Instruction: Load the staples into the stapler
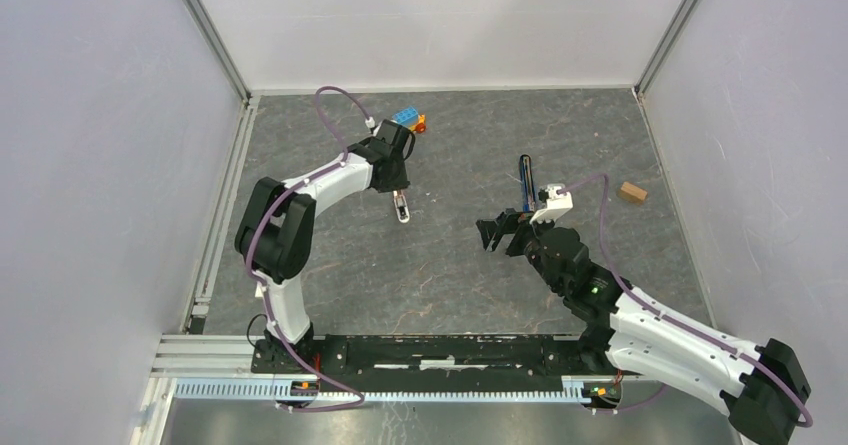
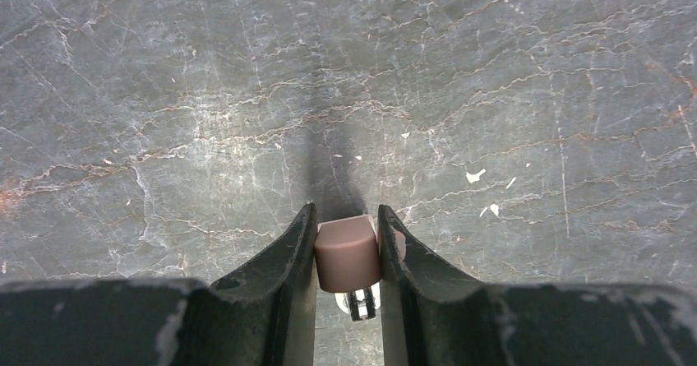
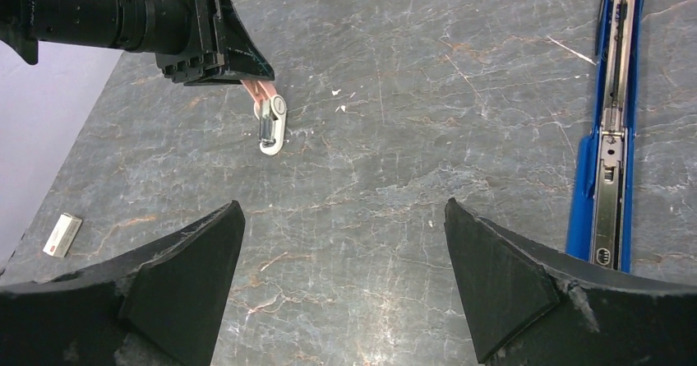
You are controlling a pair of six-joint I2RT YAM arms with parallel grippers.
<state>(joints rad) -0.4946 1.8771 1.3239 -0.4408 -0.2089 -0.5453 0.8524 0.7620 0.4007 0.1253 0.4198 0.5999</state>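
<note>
The stapler (image 1: 526,183) is slim and dark blue. It lies opened flat at mid-right with its black and silver rail (image 3: 612,119) facing up. My right gripper (image 1: 497,230) hovers just to its left. Its jaws (image 3: 343,210) are open wide over bare table, with nothing between them. My left gripper (image 1: 401,208) hangs over the left-centre of the table. It is shut (image 2: 347,218) on a small pink and white piece (image 2: 347,255) with metal prongs at its lower end (image 3: 271,126). I cannot tell whether that metal is the staples. No loose staples show.
A toy car (image 1: 410,120) with a blue top sits at the back, beyond the left arm. A tan block (image 1: 631,192) lies at the right, near the wall. A small whitish-grey box (image 3: 62,234) lies on the table at the left of the right wrist view.
</note>
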